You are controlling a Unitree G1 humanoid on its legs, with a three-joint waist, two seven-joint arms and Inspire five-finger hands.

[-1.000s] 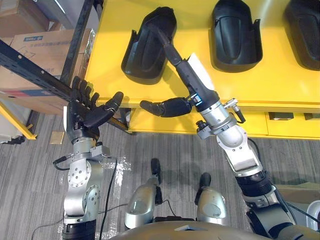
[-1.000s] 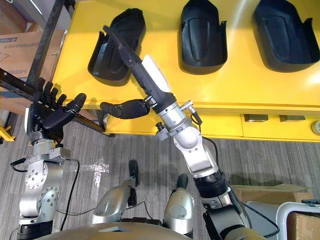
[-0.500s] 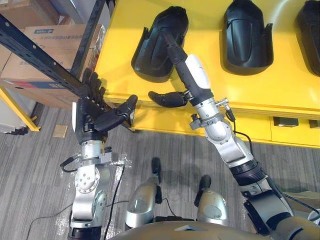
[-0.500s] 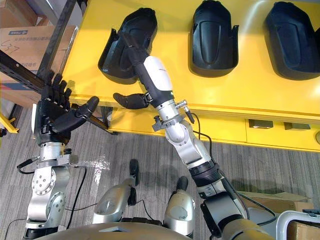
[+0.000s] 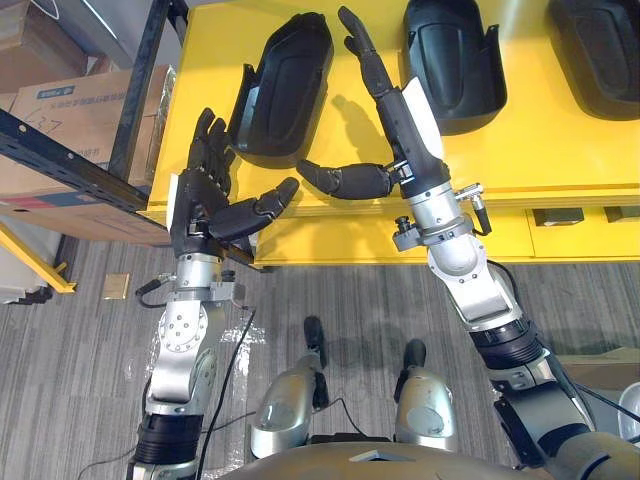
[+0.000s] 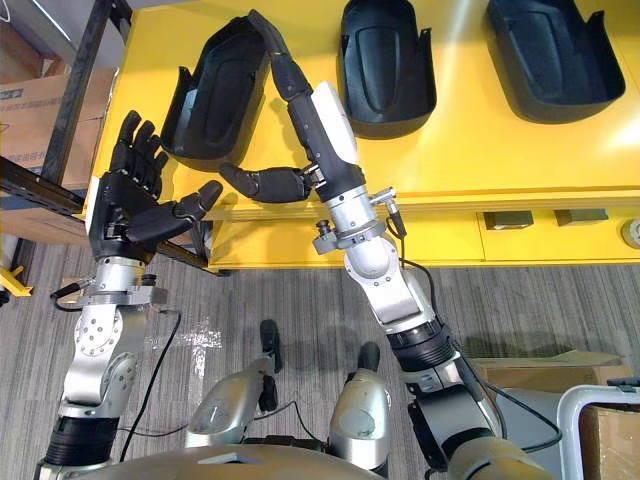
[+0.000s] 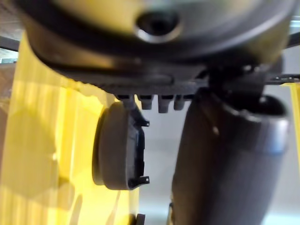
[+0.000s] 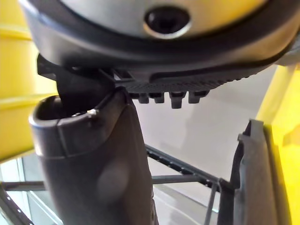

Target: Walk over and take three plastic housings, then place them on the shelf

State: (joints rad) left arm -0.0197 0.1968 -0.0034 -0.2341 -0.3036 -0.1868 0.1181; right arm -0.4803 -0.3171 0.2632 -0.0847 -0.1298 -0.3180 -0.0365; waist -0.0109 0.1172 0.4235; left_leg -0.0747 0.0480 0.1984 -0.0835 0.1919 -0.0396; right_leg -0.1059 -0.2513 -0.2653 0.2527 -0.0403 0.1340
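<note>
Fingers [image 5: 362, 50] of my right hand [image 5: 400, 110] lie straight and loose in the upper middle of the frame, holding nothing; a second ago they reached into the left housing [image 5: 280, 85], and now they point up the bare yellow table [image 5: 560, 150] between it and the middle housing [image 5: 452, 55], thumb stuck out sideways to the left. Whether they touch the left housing I cannot tell. My left hand [image 5: 205, 205] has risen from beside the dark shelf rail [image 5: 70, 160] at the left (the camera has shifted too) and now stands spread wide and empty at the table's front left corner, just below the left housing. The right housing [image 5: 600, 40] lies in the upper right corner; all three rest on the table.
</note>
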